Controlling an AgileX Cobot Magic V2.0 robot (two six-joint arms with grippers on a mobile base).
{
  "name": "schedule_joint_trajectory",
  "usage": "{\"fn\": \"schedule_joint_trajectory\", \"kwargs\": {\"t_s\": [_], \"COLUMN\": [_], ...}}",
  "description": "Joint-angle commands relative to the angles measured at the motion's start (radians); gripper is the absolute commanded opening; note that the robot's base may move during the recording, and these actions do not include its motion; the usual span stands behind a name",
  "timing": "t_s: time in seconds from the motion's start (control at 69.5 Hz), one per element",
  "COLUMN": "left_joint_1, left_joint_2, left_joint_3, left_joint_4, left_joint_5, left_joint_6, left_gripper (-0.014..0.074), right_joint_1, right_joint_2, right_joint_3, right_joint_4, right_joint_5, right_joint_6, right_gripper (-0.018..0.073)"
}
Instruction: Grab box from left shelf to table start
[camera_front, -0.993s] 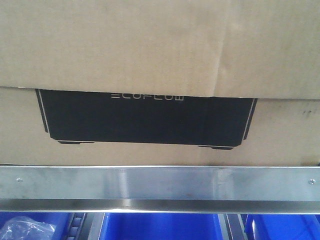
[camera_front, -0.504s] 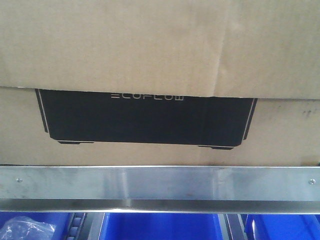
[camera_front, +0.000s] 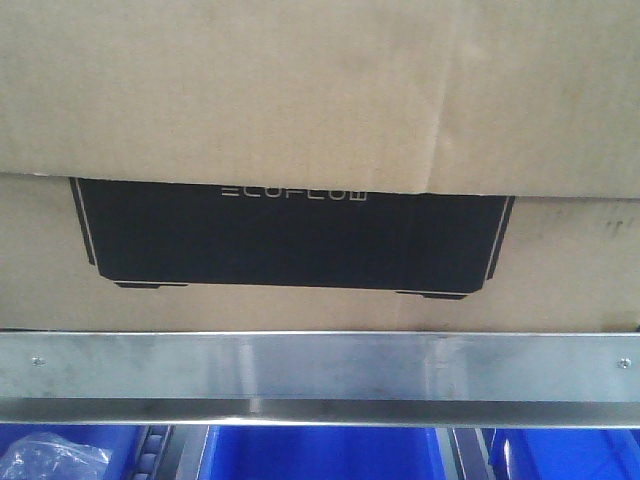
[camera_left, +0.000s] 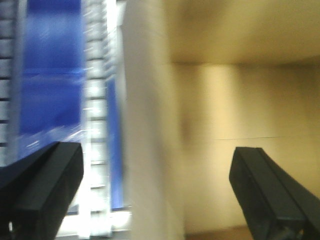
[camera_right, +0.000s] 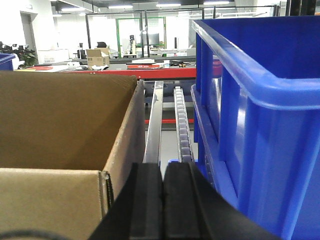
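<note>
Nearest to me, the left gripper (camera_left: 155, 160) had its two dark fingers (camera_left: 47, 192) spread wide with nothing caught between them. The blur kept me from telling how close it stood to the cardboard. I judged the wide spread was meant to brace against a side wall, since one claw could never pinch something this broad.

The right gripper (camera_right: 162, 175) had its fingers pressed flat together, empty, and sat low in the gap between the box (camera_right: 65, 125) on the left and a blue bin (camera_right: 260, 100) on the right. Closed like that, I reckoned, it could slip into the narrow gap and press the cardboard as a paddle.

The box rested on the left shelf (camera_front: 320, 365), just behind the wide brushed-steel front rail, so it had not yet been drawn out. It was plain brown corrugated card, and from the right wrist its top looked open. On its near face was a black panel (camera_front: 290, 245) with a thin white outline and white ECOFLOW lettering. A cardboard flap (camera_front: 320, 90) overlapped the panel's upper edge. It looked light for its bulk, but awkward.

Beyond the right claw, a row of white rollers (camera_right: 182, 130) ran away between box and bin. Under the rail sat the lower bins (camera_front: 320, 455), also blue. Farthest off was a bright hall (camera_right: 125, 35) with benches.
</note>
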Motion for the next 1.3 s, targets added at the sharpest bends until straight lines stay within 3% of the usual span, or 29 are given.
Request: {"fn": "schedule_joint_trajectory", "kwargs": {"t_s": [0.0,0.403,0.705,0.863,1.137,1.281], "left_joint_1": [-0.007,-0.013,-0.106,-0.106,-0.106,-0.106], "left_joint_2": [0.02,0.118,0.127,0.14,0.153,0.153], "left_joint_3": [-0.07,-0.124,-0.124,-0.124,-0.124,-0.124], "left_joint_4": [-0.007,-0.013,0.117,0.145,0.145,0.145], "left_joint_5": [-0.037,0.031,0.033,0.033,0.035,0.035], "left_joint_6": [0.003,0.003,-0.011,-0.088,-0.103,-0.102], "left_gripper": [0.0494,0.0355,0.0262,0.0145,-0.0105,-0.0102], "right_joint_1": [-0.003,-0.003,-0.003,-0.003,-0.003,-0.003], "right_joint_2": [0.021,0.021,0.021,0.021,0.021,0.033], "right_joint_3": [-0.038,-0.038,-0.038,-0.038,-0.038,-0.073], "right_joint_4": [-0.012,-0.012,-0.012,-0.012,-0.012,-0.012], "right_joint_5": [-0.079,-0.064,-0.064,-0.064,-0.066,0.0], "right_joint_6": [-0.007,-0.007,-0.007,-0.007,-0.007,-0.007], "right_gripper": [0.0059,0.0059,0.0059,0.0059,0.0059,0.0097]}}
